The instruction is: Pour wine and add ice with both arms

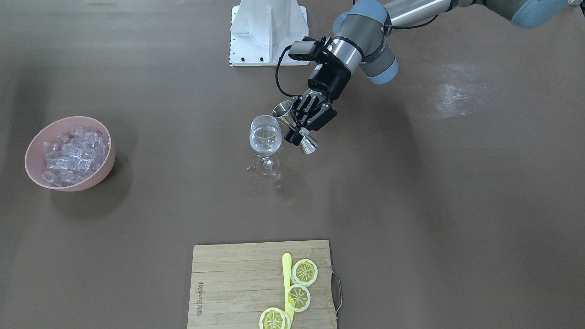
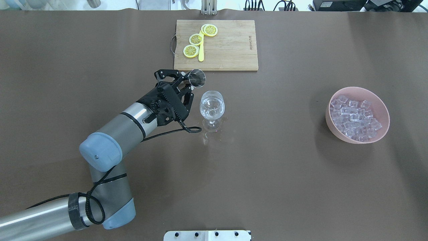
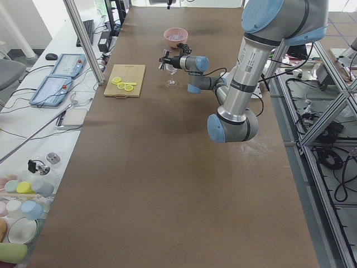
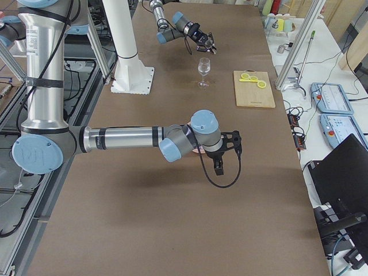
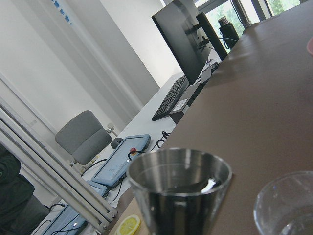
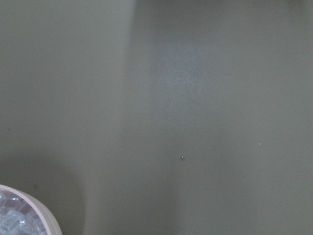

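Note:
My left gripper (image 1: 297, 129) is shut on a steel double-ended jigger (image 1: 295, 126), held tilted with its mouth beside the rim of a stemmed wine glass (image 1: 265, 142). The glass stands mid-table and holds clear liquid, the wine (image 1: 265, 135). In the overhead view the left gripper (image 2: 183, 82) and the jigger (image 2: 196, 77) sit just left of the glass (image 2: 211, 106). The ice (image 1: 73, 153) is a heap of clear cubes in a pink bowl (image 2: 378, 129). My right gripper (image 4: 226, 150) shows only in the exterior right view; it is open.
A wooden cutting board (image 1: 233, 283) with lemon slices (image 1: 305, 272) and a yellow knife (image 1: 286, 274) lies at the table edge opposite the robot. The white pedestal base (image 1: 267, 32) stands behind the glass. The bowl rim (image 6: 41, 211) shows in the right wrist view.

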Controlling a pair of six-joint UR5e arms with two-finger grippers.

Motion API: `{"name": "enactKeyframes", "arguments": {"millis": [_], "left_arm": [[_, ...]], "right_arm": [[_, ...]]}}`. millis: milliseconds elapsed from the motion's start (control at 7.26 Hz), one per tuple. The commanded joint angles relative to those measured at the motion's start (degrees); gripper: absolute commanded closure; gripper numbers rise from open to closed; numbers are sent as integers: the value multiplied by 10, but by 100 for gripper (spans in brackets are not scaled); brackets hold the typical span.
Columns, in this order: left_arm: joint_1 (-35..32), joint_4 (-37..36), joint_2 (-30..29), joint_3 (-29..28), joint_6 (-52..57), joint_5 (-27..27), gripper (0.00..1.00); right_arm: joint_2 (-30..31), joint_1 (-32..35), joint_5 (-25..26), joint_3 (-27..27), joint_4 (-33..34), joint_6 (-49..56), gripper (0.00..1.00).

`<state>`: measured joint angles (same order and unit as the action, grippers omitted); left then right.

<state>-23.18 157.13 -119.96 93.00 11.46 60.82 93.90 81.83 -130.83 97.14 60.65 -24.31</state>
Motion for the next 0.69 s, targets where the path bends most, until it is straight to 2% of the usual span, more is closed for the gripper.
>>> {"name": "enactKeyframes", "arguments": {"millis": [0,138,551], "left_arm": [[1,-20,-4,4,58,-11,100],[0,-22,-11,4,128,-16,100],[0,-60,-25,7,176,-21,100]], "right_arm": [[0,0,0,1,0,-1,0],[0,0,0,2,0,-1,0],[1,0,0,2,0,-1,0]]}}
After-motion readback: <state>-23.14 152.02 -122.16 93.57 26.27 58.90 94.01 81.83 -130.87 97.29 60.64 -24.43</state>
